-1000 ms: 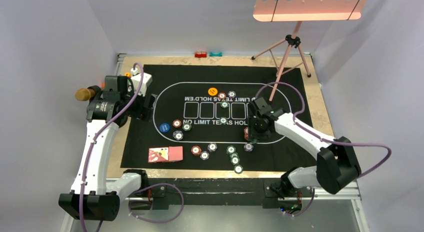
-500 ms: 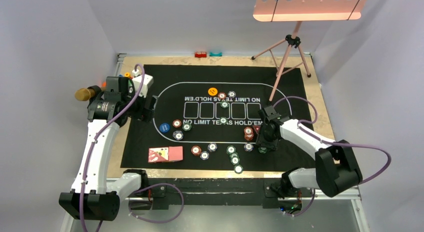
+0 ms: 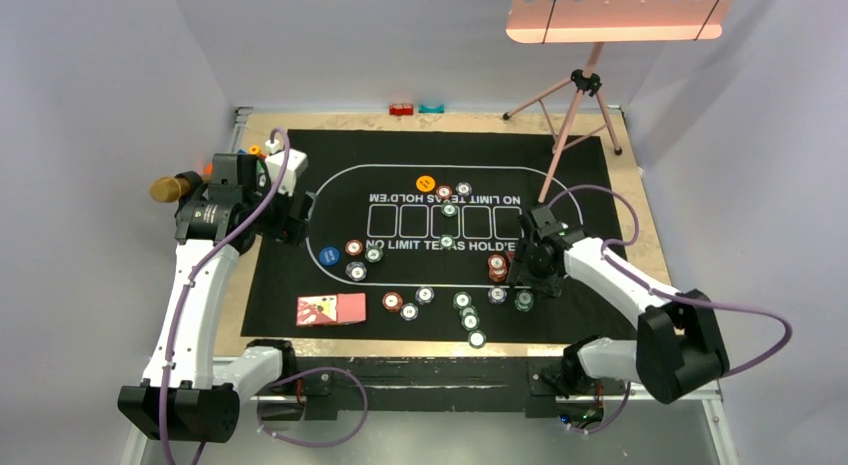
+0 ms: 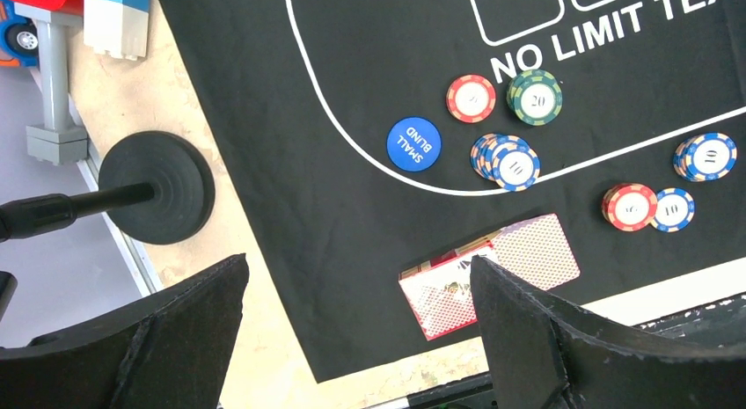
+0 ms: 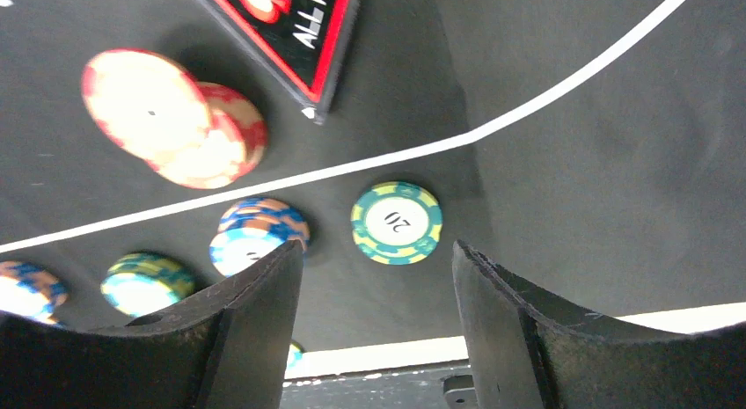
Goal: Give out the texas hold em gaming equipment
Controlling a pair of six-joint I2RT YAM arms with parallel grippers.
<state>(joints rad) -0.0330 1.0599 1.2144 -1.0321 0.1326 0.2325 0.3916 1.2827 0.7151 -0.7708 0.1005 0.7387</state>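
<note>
Green poker chip point(image 5: 397, 222), marked 20: lies flat on the black mat point(image 5: 572, 163) just outside the white oval line point(image 5: 545, 110) at the near right, directly under the right pincer point(image 3: 525, 285) and between its fingers point(image 5: 246, 339) without touching either, that pincer partly apart and empty, the left pincer point(image 4: 359, 261) wide apart, well away.

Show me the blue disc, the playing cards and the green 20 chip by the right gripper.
blue disc point(image 4: 414, 144): left wrist view, centre of its face.
playing cards point(image 4: 532, 251): left wrist view, patterned back.
green 20 chip point(image 5: 397, 222): right wrist view, its white centre.
</note>
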